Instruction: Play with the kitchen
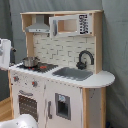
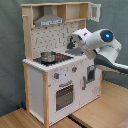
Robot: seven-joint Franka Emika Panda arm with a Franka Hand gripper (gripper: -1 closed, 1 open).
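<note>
One kitchen (image 1: pixel 60 75) of white panels and pale wood stands on the plank floor (image 2: pixel 100 112), a shiny round pot (image 2: pixel 48 56) on its hob. The gripper is open and empty.

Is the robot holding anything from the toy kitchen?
No. In the second exterior view the arm reaches over the kitchen counter to the right of the pot, and its hand is open.

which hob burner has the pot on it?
The burner at the first exterior view's left: the metal pot sits on it. The red-ringed burner beside it, nearer the sink, is bare.
</note>
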